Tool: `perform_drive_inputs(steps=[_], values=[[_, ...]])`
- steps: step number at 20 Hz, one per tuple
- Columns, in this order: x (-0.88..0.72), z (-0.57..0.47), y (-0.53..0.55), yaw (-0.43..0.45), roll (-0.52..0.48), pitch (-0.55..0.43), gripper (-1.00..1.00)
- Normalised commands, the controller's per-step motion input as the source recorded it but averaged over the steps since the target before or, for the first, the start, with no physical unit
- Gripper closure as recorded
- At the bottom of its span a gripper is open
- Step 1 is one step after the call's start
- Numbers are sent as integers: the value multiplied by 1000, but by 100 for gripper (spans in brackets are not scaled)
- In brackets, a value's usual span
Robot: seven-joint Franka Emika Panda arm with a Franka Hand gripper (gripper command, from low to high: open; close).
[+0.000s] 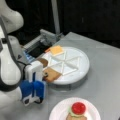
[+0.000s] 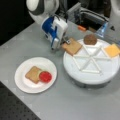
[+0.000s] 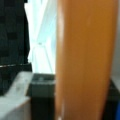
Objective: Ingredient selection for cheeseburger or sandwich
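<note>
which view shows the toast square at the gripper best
A front view: the toast square shows whole, at the edge of the segmented tray against the gripper. In a front view from the other side, the toast is partly hidden by the gripper. The wrist view shows the toast only as a close tan-orange band.

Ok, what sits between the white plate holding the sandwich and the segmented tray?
Nothing: in a front view, only bare grey table separates the plate from the tray. The gripper is shut on a toast square at the tray's edge.

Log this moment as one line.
pincer: shut on toast square | location: segmented tray edge | plate: toast, green disc, red disc stacked
</note>
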Motion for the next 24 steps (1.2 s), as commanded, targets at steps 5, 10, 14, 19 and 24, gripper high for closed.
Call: perform_drive_inputs(steps=[5,10,14,19,24], values=[[228,-5,-247,133,123,-61,100],[228,190,-334,170,122,35,100],[258,263,-332,217,102,123,100],[336,273,-294,287,27,204,100],[462,226,-226,330,-40,214,100]])
